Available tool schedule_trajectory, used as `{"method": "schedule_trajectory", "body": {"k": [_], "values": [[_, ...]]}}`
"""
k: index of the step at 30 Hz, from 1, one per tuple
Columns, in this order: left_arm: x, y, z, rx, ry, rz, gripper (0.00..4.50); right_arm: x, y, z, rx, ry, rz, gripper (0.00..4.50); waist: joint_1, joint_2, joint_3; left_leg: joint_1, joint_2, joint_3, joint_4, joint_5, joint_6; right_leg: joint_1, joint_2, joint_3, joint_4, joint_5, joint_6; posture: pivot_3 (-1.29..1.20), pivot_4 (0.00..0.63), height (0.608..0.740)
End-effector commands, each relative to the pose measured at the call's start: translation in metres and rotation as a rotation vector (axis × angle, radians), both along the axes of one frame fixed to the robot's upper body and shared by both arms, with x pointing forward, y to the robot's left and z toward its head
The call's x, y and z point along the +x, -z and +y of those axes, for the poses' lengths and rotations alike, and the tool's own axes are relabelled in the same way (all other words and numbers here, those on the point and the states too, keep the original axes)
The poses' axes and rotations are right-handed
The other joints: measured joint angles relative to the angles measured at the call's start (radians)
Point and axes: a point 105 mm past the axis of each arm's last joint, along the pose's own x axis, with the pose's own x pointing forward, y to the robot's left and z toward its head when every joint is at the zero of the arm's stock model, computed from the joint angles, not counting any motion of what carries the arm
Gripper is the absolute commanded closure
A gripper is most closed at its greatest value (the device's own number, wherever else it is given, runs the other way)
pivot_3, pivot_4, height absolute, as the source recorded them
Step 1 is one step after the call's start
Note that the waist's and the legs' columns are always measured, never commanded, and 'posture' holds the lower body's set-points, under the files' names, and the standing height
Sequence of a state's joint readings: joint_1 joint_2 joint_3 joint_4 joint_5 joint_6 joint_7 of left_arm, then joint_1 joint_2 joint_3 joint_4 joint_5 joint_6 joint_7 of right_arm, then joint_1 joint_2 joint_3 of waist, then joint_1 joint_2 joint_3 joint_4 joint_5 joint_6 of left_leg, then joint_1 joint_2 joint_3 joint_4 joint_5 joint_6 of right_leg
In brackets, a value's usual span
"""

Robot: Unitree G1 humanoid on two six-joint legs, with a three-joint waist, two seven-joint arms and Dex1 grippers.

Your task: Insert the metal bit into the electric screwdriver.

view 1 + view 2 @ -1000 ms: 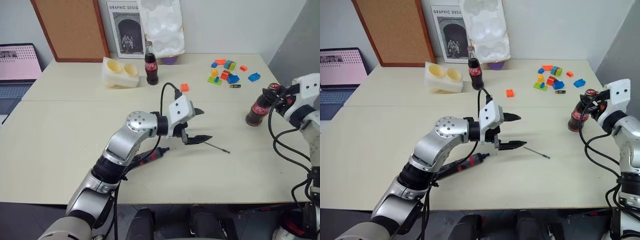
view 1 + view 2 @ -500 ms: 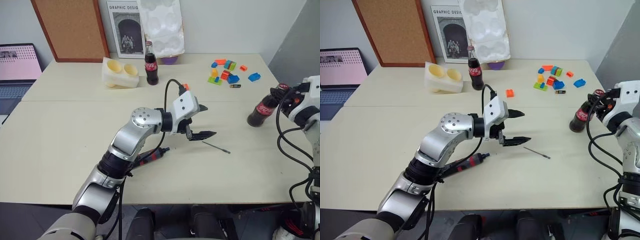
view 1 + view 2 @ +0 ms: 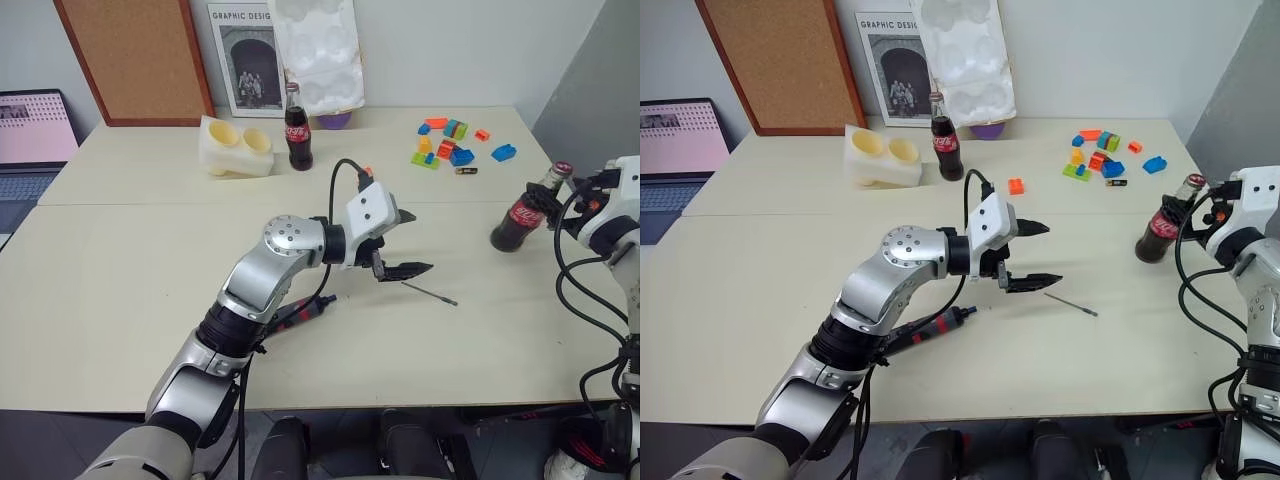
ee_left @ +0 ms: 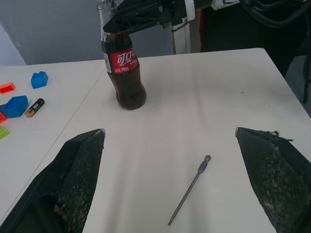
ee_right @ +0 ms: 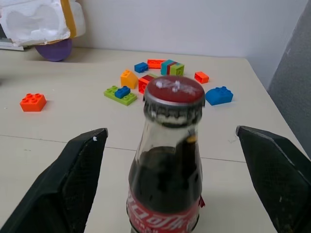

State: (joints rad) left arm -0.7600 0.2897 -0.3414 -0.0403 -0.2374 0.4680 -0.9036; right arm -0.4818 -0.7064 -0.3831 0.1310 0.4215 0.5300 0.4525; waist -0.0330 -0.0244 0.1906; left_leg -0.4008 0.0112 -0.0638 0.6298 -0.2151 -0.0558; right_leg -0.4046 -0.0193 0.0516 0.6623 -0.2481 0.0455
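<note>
The screwdriver (image 3: 930,329) lay as before on the table (image 3: 760,260), under the left arm. The left gripper (image 3: 1032,254) had stayed just left of the metal bit (image 3: 1071,305), jaws spread and empty. At the right, the right gripper (image 3: 578,196) had let go of the cola bottle (image 3: 521,211); its jaws now stood wide around it.

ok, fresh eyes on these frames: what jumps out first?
The left gripper hangs open mid-table, with the metal bit lying flat on the tabletop just beyond its fingers. The electric screwdriver lies under that arm, nearer the front edge. At the right edge, the right gripper stands open around a cola bottle that stands upright, not gripped.
</note>
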Motion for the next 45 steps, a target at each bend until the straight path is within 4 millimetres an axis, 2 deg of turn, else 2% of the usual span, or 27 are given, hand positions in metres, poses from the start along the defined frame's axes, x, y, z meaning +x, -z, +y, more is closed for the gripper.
{"method": "schedule_trajectory", "body": {"k": [1,5,9,15,18,21,25,33,36,41,45], "values": [[-0.004,-0.019,0.0,-0.056,0.017,-0.044,0.0,-0.009,-0.024,-0.004,-0.002,0.002,-0.078,0.05,0.0,0.0,0.0,0.0,0.0,0.0,0.0,0.0,0.0,0.0,0.0,0.0,0.0,0.0,0.0,0.0,0.15,0.74],[-0.004,-0.024,0.006,-0.057,0.009,-0.046,0.0,-0.024,-0.027,0.0,-0.01,-0.048,-0.079,0.05,0.001,0.0,0.0,0.0,0.0,0.0,0.0,0.0,0.0,0.0,0.0,0.0,0.0,0.0,0.0,0.0,0.15,0.74],[0.001,-0.027,0.025,0.013,-0.06,-0.14,0.0,-0.053,-0.029,0.018,-0.031,-0.192,-0.052,0.05,0.001,0.001,0.0,0.0,0.0,-0.001,-0.001,0.0,0.0,0.0,0.0,0.0,0.0,0.0,0.0,0.0,0.15,0.74],[0.013,-0.029,0.083,0.126,-0.241,-0.08,0.0,-0.101,-0.019,0.056,-0.162,-0.454,0.063,0.05,-0.002,0.001,0.0,0.001,0.001,0.0,0.0,0.0,0.0,0.0,0.001,0.0,0.0,-0.001,0.001,0.0,0.15,0.74],[0.007,-0.023,0.113,0.215,-0.286,0.019,0.0,-0.127,-0.008,0.084,-0.24,-0.647,0.153,0.05,-0.006,0.001,0.0,0.001,0.001,0.0,0.0,0.0,0.0,0.0,0.001,0.0,0.001,-0.001,0.001,0.0,0.15,0.74],[-0.003,-0.022,0.132,0.286,-0.283,0.049,0.0,-0.139,-0.003,0.104,-0.292,-0.767,0.192,0.05,-0.007,0.0,0.0,0.001,0.001,0.0,0.0,0.0,0.0,0.0,0.001,0.0,0.0,-0.001,0.001,0.0,0.15,0.74],[-0.012,-0.022,0.15,0.362,-0.291,0.079,0.0,-0.145,0.002,0.123,-0.336,-0.888,0.214,0.05,-0.003,-0.003,0.002,0.0,0.001,0.0,0.0,0.0,0.0,0.0,0.0,0.0,-0.001,-0.002,-0.003,0.0,0.15,0.74],[-0.033,-0.004,0.159,0.513,-0.213,0.153,0.0,-0.149,0.011,0.14,-0.362,-1.007,0.245,0.05,0.001,-0.005,0.003,-0.001,0.002,-0.001,-0.001,0.0,0.0,-0.001,0.0,-0.002,-0.003,-0.003,-0.004,0.0,0.15,0.74],[-0.043,0.021,0.146,0.621,-0.155,0.216,0.0,-0.151,0.017,0.145,-0.362,-1.037,0.243,0.05,0.001,-0.006,0.004,-0.001,0.002,-0.001,-0.001,0.0,0.0,0.0,0.0,-0.002,-0.003,-0.004,-0.005,0.0,0.15,0.74],[-0.038,0.04,0.145,0.687,-0.181,0.26,0.0,-0.155,0.019,0.156,-0.351,-1.052,0.231,0.05,0.003,-0.009,0.005,-0.001,0.002,-0.001,0.0,0.0,0.0,0.0,0.0,-0.002,-0.002,-0.004,-0.005,0.0,0.15,0.74],[-0.027,0.051,0.136,0.71,-0.215,0.28,0.0,-0.159,0.021,0.162,-0.327,-1.055,0.221,0.05,0.004,-0.009,0.005,-0.001,0.002,-0.002,0.0,0.0,0.0,0.0,0.0,-0.003,-0.002,-0.004,-0.004,0.0,0.15,0.74]]}}
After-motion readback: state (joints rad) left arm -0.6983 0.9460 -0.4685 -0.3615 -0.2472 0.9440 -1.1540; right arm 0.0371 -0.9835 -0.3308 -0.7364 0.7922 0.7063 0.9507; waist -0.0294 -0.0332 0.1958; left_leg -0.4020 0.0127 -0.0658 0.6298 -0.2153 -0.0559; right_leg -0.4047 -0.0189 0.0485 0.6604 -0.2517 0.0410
